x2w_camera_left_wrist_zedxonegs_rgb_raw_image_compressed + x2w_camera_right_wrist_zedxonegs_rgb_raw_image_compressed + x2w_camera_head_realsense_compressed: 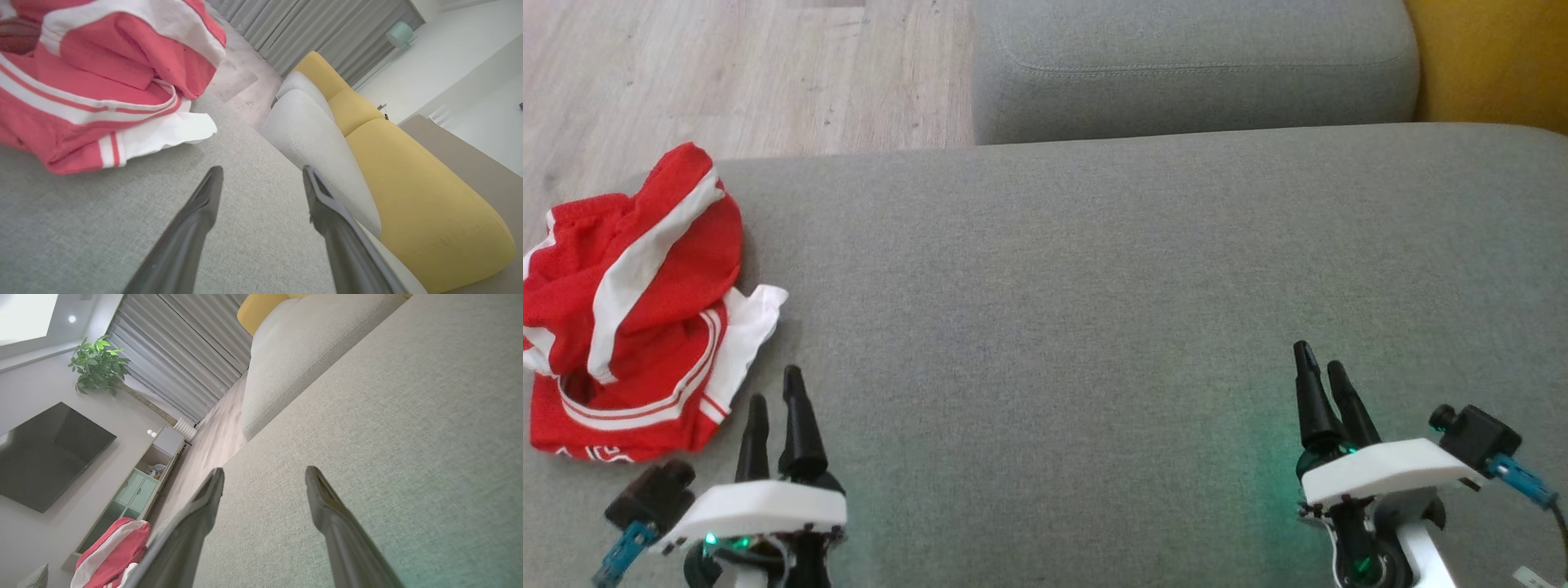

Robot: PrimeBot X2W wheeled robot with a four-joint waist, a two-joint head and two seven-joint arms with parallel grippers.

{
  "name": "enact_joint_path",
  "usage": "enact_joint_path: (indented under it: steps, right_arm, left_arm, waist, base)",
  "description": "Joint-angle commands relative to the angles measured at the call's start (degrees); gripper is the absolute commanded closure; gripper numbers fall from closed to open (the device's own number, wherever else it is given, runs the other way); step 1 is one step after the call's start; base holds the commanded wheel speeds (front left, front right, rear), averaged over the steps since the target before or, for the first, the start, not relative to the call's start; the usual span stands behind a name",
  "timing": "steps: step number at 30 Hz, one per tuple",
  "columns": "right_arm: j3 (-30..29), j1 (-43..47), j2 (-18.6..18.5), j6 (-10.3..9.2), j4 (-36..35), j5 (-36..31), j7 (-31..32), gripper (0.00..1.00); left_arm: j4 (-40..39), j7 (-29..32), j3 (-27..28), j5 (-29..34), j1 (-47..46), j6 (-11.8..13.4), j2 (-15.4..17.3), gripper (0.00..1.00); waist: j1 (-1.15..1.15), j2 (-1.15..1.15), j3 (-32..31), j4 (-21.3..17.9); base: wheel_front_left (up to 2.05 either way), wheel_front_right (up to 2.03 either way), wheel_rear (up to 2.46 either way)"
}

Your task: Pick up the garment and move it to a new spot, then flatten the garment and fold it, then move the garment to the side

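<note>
A broad grey woven-fabric sofa seat (1094,278) is spread across the head view, with the crumpled red-and-white mesh garment (629,302) heaped at its left edge. The left gripper (774,388) is held just beside the heap, jaws wide and empty; the right gripper (1319,355) is parked well apart, likewise wide and empty. The pick-up is judged not yet begun: a reach onto the cloth and a closing pinch are called for.

The right pincer (264,470) hangs over the grey sofa (408,416), its fingers spread wide with nothing between them. A red and white garment (114,551) lies crumpled at the lower left. Farther off are a dark TV (49,453), a plant (98,365), grey curtains (179,347) and a pale green cabinet (135,494).
</note>
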Motion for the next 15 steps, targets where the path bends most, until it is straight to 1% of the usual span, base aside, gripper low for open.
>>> enact_joint_path:
  steps: [1, 15]
  right_arm:
    - [1.22, -3.68, -0.38, -0.02, -1.77, -2.86, -1.1, 0.0]
    - [3.26, -4.89, -0.45, -0.03, -1.45, -12.31, -3.47, 0.0]
  left_arm:
    - [-2.66, -0.94, 0.2, 2.72, -3.42, 0.28, 0.34, 0.0]
    - [-2.63, -3.33, -1.49, 14.55, -4.3, 1.36, 0.38, 0.0]
  waist:
    - [0.0, 0.0, 0.1, 0.16]
    - [0.0, 0.0, 0.19, 0.02]
  base:
    - [0.0, 0.0, 0.0]
    - [0.0, 0.0, 0.0]
